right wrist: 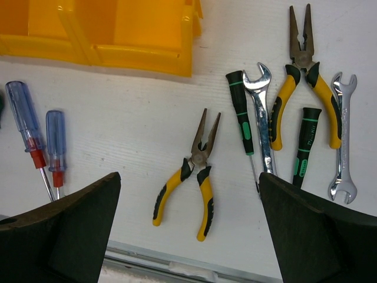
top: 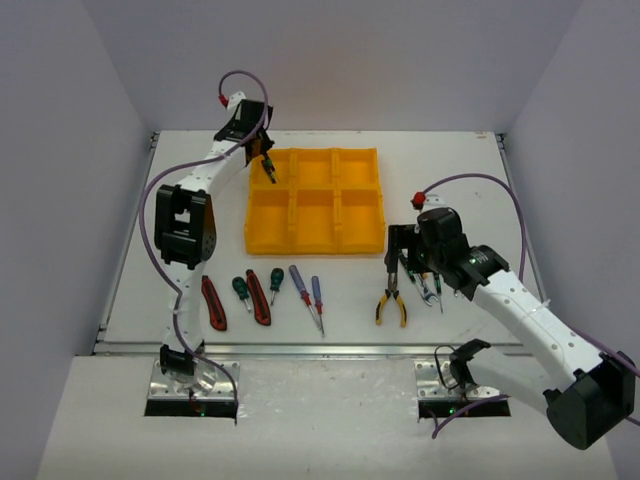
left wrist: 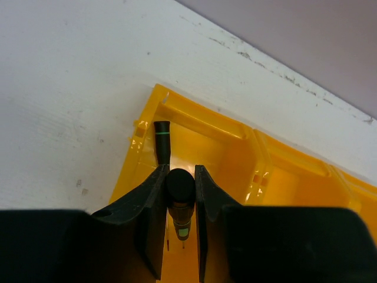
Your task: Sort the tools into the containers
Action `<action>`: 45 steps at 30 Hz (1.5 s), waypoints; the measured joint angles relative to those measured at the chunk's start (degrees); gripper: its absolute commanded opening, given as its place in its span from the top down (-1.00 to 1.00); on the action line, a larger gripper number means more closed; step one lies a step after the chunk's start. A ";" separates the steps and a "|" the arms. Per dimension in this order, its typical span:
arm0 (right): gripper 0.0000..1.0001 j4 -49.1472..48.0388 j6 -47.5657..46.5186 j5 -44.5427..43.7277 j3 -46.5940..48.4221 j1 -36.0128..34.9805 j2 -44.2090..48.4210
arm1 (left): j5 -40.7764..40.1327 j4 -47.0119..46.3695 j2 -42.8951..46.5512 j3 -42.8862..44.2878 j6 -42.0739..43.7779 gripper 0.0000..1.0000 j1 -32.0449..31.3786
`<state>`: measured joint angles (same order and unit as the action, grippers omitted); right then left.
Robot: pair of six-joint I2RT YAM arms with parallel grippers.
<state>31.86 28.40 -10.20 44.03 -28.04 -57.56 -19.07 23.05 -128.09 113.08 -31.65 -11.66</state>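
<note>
Worktop: white worktop (top: 450, 170) is sitting between plain pale walls (top: 60, 150), with its near edge running across the lower part of the top view.
Tray: yellow tray (top: 315, 249) is lying in the upper middle of the top view, clear of every worktop edge, and is showing six compartments in two rows of three.
Left fingers: left fingers (left wrist: 154, 206) are pinching a slim dark driver (left wrist: 179, 186) by its handle. They are nearly together, hanging over the tray's upper left compartment just inside the left wall.
Second driver: second driver (left wrist: 162, 141), dark with a green band, is lying in that compartment by its far corner.
Right fingers: right fingers (right wrist: 65, 230) are standing wide apart and gripping nothing, hovering over the worktop just below the tray's lower right corner.
Between them: small pliers (right wrist: 198, 159) are lying untouched on the worktop.
Right cluster: larger pliers (right wrist: 302, 59), two wrenches (right wrist: 263, 118) (right wrist: 342, 141) and two slim green drivers (right wrist: 241, 112) (right wrist: 305, 141) are lying crowded together, some touching.
Lower left row: two utility knives (top: 214, 303) (top: 258, 297), two green-handled screwdrivers (top: 241, 290) (top: 276, 283) and two purple-handled screwdrivers (top: 299, 285) (top: 317, 300) are lying side by side near the worktop's near edge.
Open room: bare strips are running along the left, right and upper sides of the tray, and a narrower bare band is separating its lower wall from the tools.
</note>
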 measured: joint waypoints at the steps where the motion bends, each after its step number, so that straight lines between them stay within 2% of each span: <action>1: -0.98 0.02 0.00 0.00 0.00 0.10 -0.04 | 0.19 0.11 -0.41 0.00 -0.01 0.34 -0.39; 5: -0.98 0.60 -0.38 0.16 0.00 1.38 -0.58 | 1.72 0.76 -0.40 0.00 0.04 -0.30 -2.11; 10: -0.95 1.75 -1.62 0.60 0.00 4.41 -3.36 | 2.75 2.55 2.57 -0.12 0.04 -0.68 -3.92; 13: -0.59 1.90 -2.70 0.94 0.00 5.46 -6.14 | 3.07 3.78 9.11 -3.56 -0.33 -0.86 -4.63; 16: -0.25 2.20 -3.69 1.11 0.00 5.69 -9.88 | 3.17 4.10 21.71 -10.79 -0.32 -1.00 -5.17; 18: -0.11 2.66 -4.21 0.84 0.04 5.75 -12.29 | 3.17 2.18 31.22 -15.75 -0.32 -1.00 -5.63; 22: 0.05 2.65 -5.26 -0.06 0.04 5.84 -19.18 | 3.63 -0.25 52.49 -27.46 -0.29 -1.00 -6.80; 27: 0.19 1.79 -6.42 -0.99 0.42 6.25 -27.06 | 6.67 -3.66 66.81 -38.20 0.11 -1.00 -7.96; 29: 0.31 0.96 -7.13 -1.16 1.13 6.48 -29.77 | 7.85 -3.67 68.37 -41.71 0.64 -1.00 -8.15; 36: 0.45 -3.12 -9.24 -1.33 4.54 7.26 -37.15 | 10.64 0.07 67.16 -52.68 3.15 -1.00 -8.57; 43: 0.51 -4.48 -10.41 -0.52 5.88 7.98 -39.00 | 11.83 1.94 68.76 -56.30 4.56 -1.00 -8.57; 44: 0.67 -4.48 -10.48 -0.21 6.00 7.99 -39.14 | 12.10 1.87 69.13 -56.64 4.61 -1.00 -8.57; 45: 0.96 -4.46 -10.50 0.11 6.14 8.01 -39.30 | 12.50 1.85 69.33 -56.88 4.63 -1.00 -8.57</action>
<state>27.40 17.90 -10.08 50.17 -20.03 -96.85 -6.57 24.90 -58.76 56.20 -27.02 -20.23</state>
